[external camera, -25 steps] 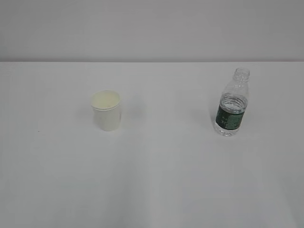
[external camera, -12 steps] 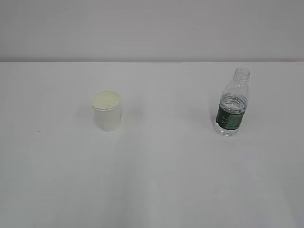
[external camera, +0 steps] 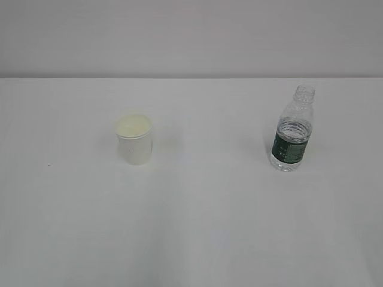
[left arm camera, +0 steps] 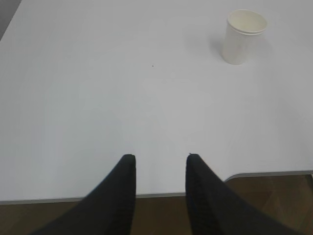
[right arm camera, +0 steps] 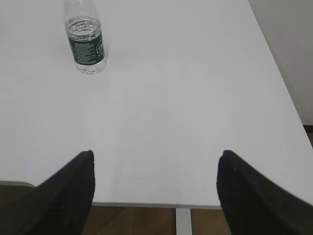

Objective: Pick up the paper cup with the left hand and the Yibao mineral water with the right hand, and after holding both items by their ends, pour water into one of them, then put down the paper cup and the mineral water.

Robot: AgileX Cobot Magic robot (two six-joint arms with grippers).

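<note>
The white paper cup (external camera: 134,140) stands upright on the left of the white table (external camera: 203,227); it also shows far off in the left wrist view (left arm camera: 243,36). The Yibao mineral water bottle (external camera: 292,130), uncapped and partly filled with clear water, stands upright on the right; it also shows in the right wrist view (right arm camera: 84,41). My left gripper (left arm camera: 159,157) is open and empty above the table's near edge, far from the cup. My right gripper (right arm camera: 155,155) is wide open and empty above the near edge, far from the bottle. Neither arm shows in the exterior view.
The table's near edge (left arm camera: 205,193) and brown floor (right arm camera: 137,220) lie under both grippers. The table's right edge (right arm camera: 281,83) runs beside a grey wall. A pale wall (external camera: 191,36) stands behind the table.
</note>
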